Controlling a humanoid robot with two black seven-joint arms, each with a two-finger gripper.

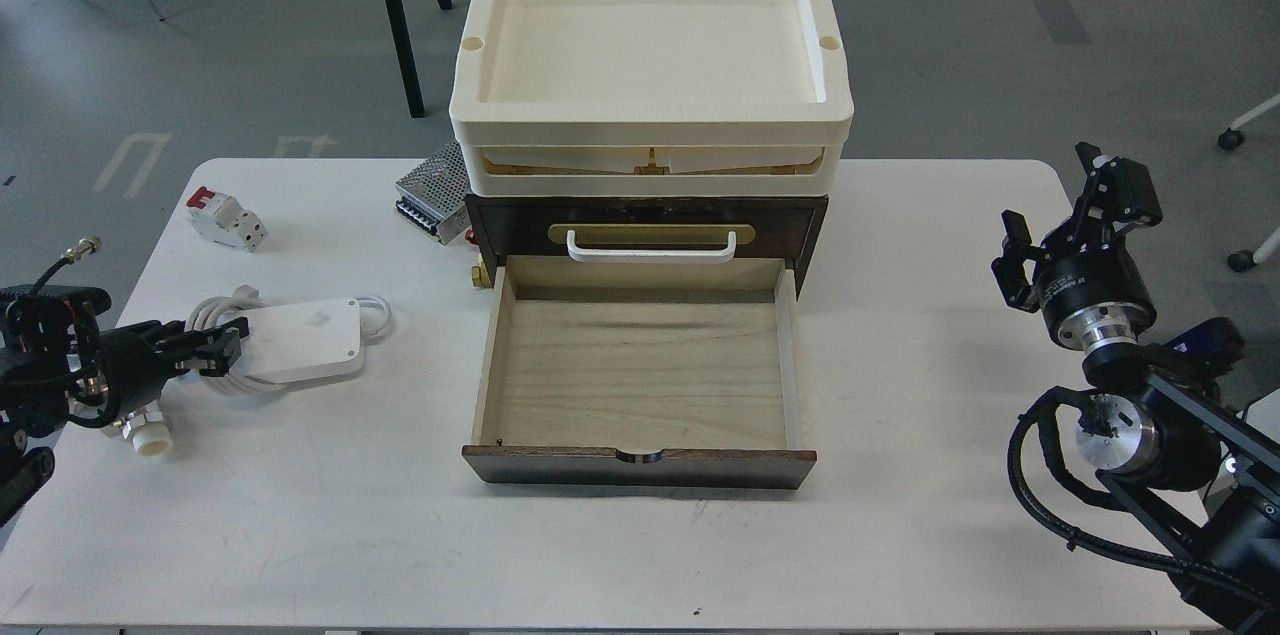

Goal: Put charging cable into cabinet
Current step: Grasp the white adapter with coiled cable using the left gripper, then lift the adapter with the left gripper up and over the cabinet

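The charging cable (305, 339), a flat white adapter brick with its cord coiled at the left end, lies on the white table (900, 395) left of the cabinet. My left gripper (222, 347) is at that coiled end, its fingers closed around the cord bundle. The cabinet (645, 215) is a dark brown box with a white handle; its pale wood drawer (640, 370) is pulled out and empty. My right gripper (1062, 203) is open and empty above the table's right edge.
Cream plastic trays (650, 55) are stacked on the cabinet. A silver perforated power supply (432, 190) sits at its left rear. A white-and-red breaker block (226, 218) lies far left. A metal-and-white valve fitting (145, 435) lies under my left arm.
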